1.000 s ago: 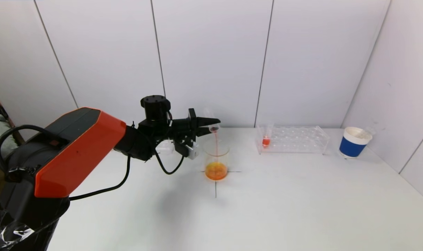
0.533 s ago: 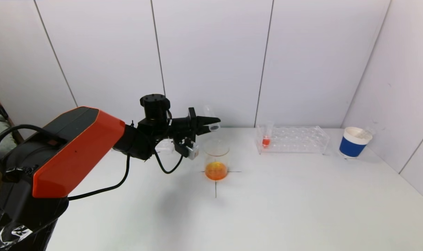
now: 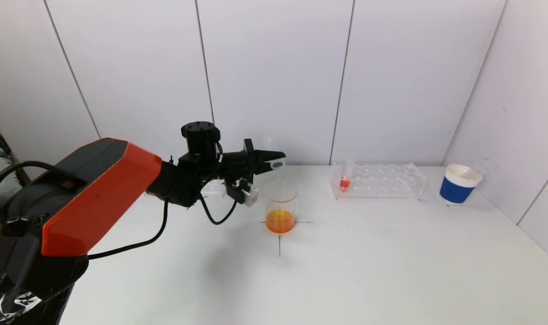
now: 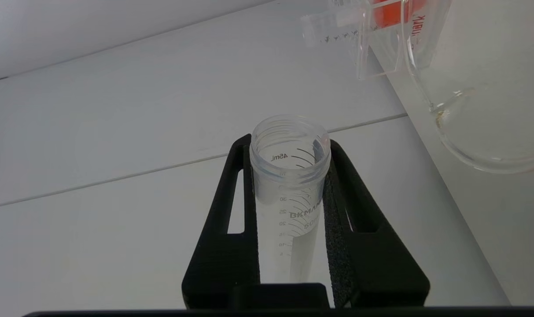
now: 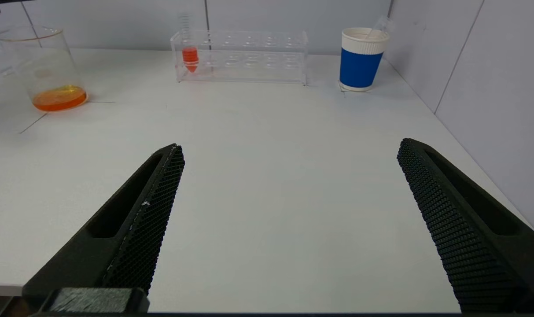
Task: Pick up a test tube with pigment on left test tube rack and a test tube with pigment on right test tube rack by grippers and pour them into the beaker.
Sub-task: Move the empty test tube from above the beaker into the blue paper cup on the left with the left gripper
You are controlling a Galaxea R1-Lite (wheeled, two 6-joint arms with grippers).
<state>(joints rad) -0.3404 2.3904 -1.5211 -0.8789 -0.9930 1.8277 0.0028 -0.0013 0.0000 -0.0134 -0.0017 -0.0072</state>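
Observation:
My left gripper is shut on a clear test tube, held on its side just above and behind the beaker. In the left wrist view the tube looks empty between the fingers, with the beaker rim beside it. The beaker holds orange liquid at its bottom. The right rack holds one tube with red pigment, which also shows in the right wrist view. The left rack is mostly hidden behind my left arm. My right gripper is open and empty over the front of the table.
A blue and white paper cup with an empty tube in it stands right of the right rack, near the right wall. A black cross mark lies on the white table under the beaker. Walls close the back and right sides.
A second ago a red stream ran from the held tube into the beaker. The stream has stopped and the tube now looks empty. The left gripper has stayed at the same height.

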